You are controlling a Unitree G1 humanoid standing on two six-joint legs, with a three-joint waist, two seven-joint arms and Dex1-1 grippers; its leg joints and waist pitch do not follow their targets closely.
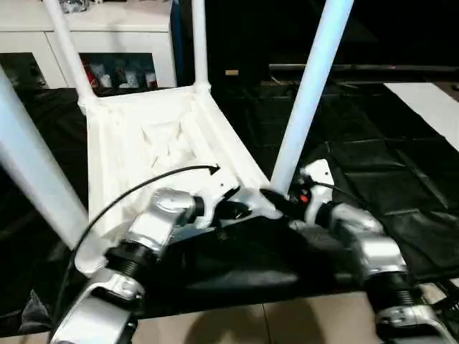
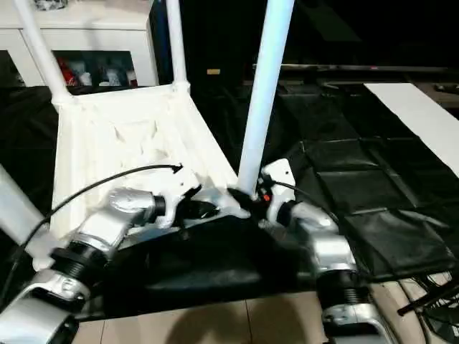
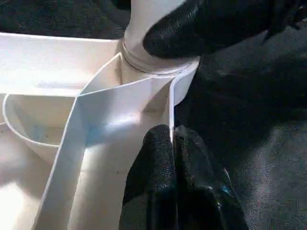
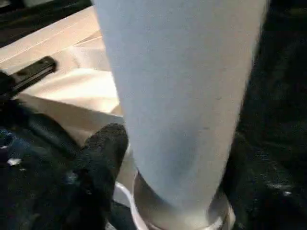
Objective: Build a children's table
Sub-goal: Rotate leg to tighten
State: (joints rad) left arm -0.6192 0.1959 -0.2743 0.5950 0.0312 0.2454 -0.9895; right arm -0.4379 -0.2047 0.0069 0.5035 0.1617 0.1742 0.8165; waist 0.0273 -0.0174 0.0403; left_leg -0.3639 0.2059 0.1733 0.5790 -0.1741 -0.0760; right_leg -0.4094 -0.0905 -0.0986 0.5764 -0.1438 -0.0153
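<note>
The white children's table (image 1: 165,143) lies upside down on black cloth, ribbed underside up. Its legs stand in the corner sockets: far left (image 1: 68,50), far right (image 1: 199,43), near left (image 1: 32,172) and near right (image 1: 308,93). My left gripper (image 1: 240,209) is shut on the thin rim wall (image 3: 171,105) beside the near right socket, its fingertips (image 3: 158,148) pinching the wall. My right gripper (image 1: 281,201) is closed around the base of the near right leg (image 4: 182,96), just above the socket. One of its fingers (image 4: 103,153) presses the leg's side.
A white glass-door cabinet (image 1: 107,29) stands behind the table. The black cloth (image 1: 373,165) covers the work area, with a white board (image 1: 430,107) at the far right. Pale floor tiles (image 1: 251,322) run along the front edge. Cables (image 2: 430,294) lie at the lower right.
</note>
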